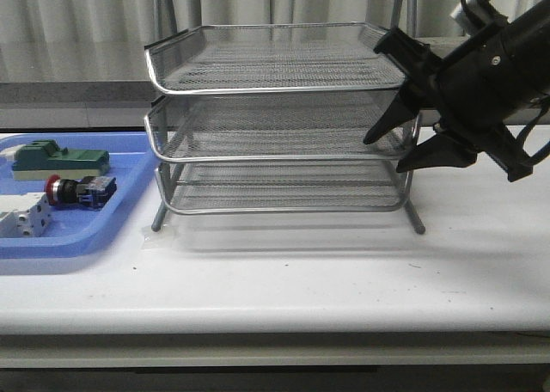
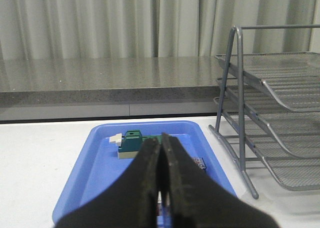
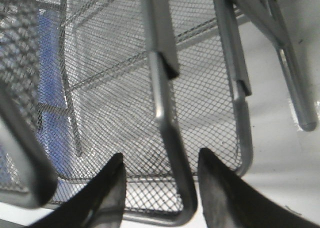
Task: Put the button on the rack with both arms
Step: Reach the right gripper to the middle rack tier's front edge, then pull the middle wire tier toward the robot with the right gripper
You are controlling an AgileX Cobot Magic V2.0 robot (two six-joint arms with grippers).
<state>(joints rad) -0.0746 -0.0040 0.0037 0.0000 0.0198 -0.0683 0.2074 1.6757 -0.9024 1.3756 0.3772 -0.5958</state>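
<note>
Plainly, the right gripper (image 1: 400, 149) is held open and empty at the right front corner of the rack (image 1: 275, 117), its two fingers spread on either side of the middle tier's rim; in the right wrist view the rim's corner is seen running down between the fingers (image 3: 107, 198), which suggests the gripper is about to close on that rim — whether the rim is actually touched cannot be told. The left gripper (image 2: 161, 188) is seen with its fingers pressed together and nothing between them, hanging over the near end of the blue tray (image 2: 90, 188), probably poised there because the button must be fetched from it. The button (image 1: 79, 190) is not yet lifted: it lies on its side in the tray at the left of the table (image 1: 344, 280), red head toward the left, just in front of the green part (image 1: 58, 160) and beside a white block (image 1: 21, 216), well apart from the rack. All three tiers are bare, so the task is judged barely begun.
</note>
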